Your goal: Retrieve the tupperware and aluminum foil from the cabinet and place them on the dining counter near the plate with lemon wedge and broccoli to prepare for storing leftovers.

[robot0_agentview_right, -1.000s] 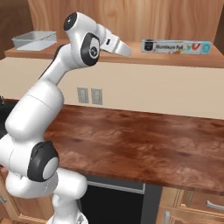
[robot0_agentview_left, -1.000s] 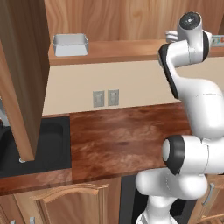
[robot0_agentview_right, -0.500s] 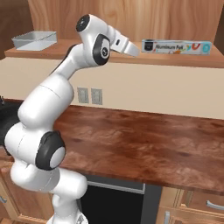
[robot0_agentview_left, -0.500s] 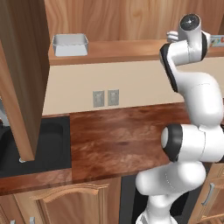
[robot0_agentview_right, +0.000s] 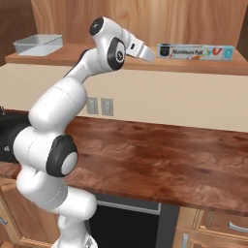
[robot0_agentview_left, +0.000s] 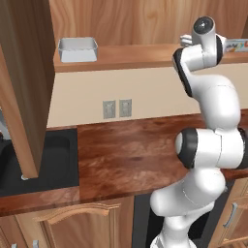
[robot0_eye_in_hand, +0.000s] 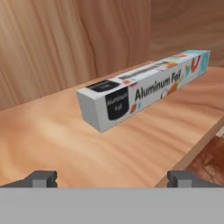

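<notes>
While raised to shelf height at upper centre of the right base view, gripper (robot0_eye_in_hand: 111,178) spread wide, clamped on nothing; two dark fingertips (robot0_eye_in_hand: 41,178) at lower left and lower right of the hand view, well apart, bare shelf wood between them. Aluminum foil (robot0_agentview_right: 196,51) lying flat on the cabinet (robot0_agentview_right: 72,53) shelf, upper right of the right base view, just beyond the hand and apart from it; in the hand view (robot0_eye_in_hand: 144,87) angled from centre to upper right, near end with a dark label panel turned toward the camera, long side printed "Aluminum Foil". Tupperware (robot0_agentview_left: 77,49) resting on the same shelf at upper left of the left base view, well apart from the foil; seen again at upper left of the right base view (robot0_agentview_right: 38,44). Open cabinet door (robot0_agentview_left: 24,82) along the left edge of the left base view. Wall counter (robot0_agentview_left: 131,150) of dark reddish wood below, twin outlets (robot0_agentview_left: 116,108) on the cream backsplash.
</notes>
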